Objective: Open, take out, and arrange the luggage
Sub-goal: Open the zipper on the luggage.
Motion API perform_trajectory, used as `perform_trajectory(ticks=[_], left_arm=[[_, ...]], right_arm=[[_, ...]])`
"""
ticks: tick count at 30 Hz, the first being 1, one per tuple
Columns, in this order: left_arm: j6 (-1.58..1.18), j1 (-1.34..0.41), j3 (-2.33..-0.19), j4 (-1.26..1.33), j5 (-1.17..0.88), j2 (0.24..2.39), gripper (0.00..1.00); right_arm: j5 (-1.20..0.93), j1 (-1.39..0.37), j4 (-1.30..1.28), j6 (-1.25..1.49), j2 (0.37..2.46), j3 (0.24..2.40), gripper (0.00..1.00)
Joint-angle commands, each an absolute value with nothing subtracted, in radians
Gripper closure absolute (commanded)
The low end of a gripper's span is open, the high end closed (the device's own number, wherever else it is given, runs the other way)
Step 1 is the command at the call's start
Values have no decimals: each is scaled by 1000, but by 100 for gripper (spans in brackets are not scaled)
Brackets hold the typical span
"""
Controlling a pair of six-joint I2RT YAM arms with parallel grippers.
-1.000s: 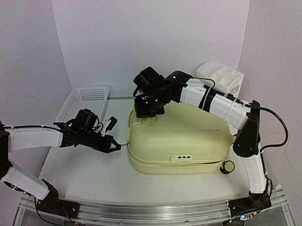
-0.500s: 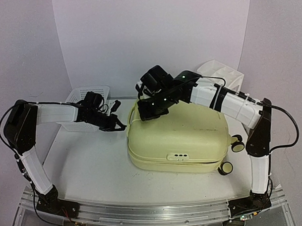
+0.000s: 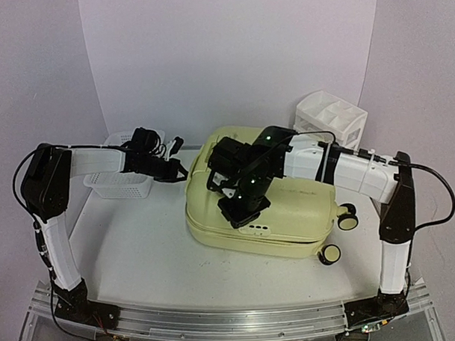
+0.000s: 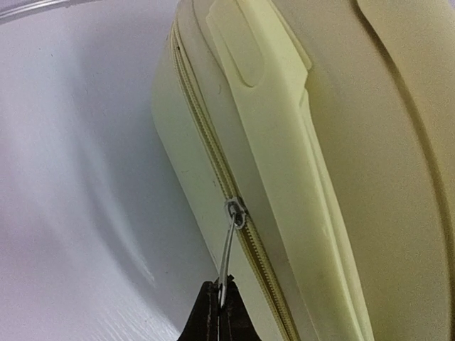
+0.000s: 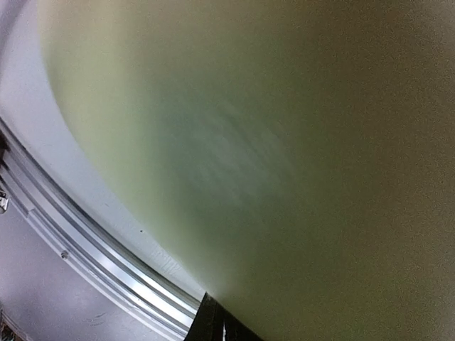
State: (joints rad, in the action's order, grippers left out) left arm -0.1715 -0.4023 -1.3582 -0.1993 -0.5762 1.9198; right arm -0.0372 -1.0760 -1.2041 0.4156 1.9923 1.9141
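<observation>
First, the white table (image 3: 133, 248), holding everything. Lying flat across its middle and reaching toward the right edge, the luggage (image 3: 304, 213): big, pale yellow-green, round at the corners, lid down. Stretched over the luggage from the right edge, the right arm, white and black, bent down onto the lid. Reaching in from the left edge, the left arm, held high, pointing at the far left corner of the luggage. At the far right corner of the table, just behind the luggage, a white drawer organizer (image 3: 330, 118). Near the far left corner, a white mesh basket (image 3: 119, 182), partly under the left arm. Sticking out on the right side of the luggage, two small cream wheels (image 3: 347, 220) (image 3: 330, 254). On the lid, near its front middle, the right gripper (image 3: 240, 211), jaws pressed together with nothing between them, tip down at the shell. At the left side of the luggage, the left gripper (image 4: 219, 312), jaws clenched on the thin metal zipper pull (image 4: 227, 252). Stretched straight from the gripper up to the slider on the zipper line, that little pull, just below the long moulded handle (image 4: 270, 121).
</observation>
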Motion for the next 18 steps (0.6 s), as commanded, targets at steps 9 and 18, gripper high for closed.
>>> perform_trajectory(ticks=[9, 18], left_arm=[[-94, -376, -1213, -127, -481, 1691, 100], [-83, -400, -1171, -124, -450, 1634, 100]], right_arm=[[354, -965, -1217, 633, 1637, 1707, 38], [480, -783, -1252, 1207, 1242, 1374, 2]])
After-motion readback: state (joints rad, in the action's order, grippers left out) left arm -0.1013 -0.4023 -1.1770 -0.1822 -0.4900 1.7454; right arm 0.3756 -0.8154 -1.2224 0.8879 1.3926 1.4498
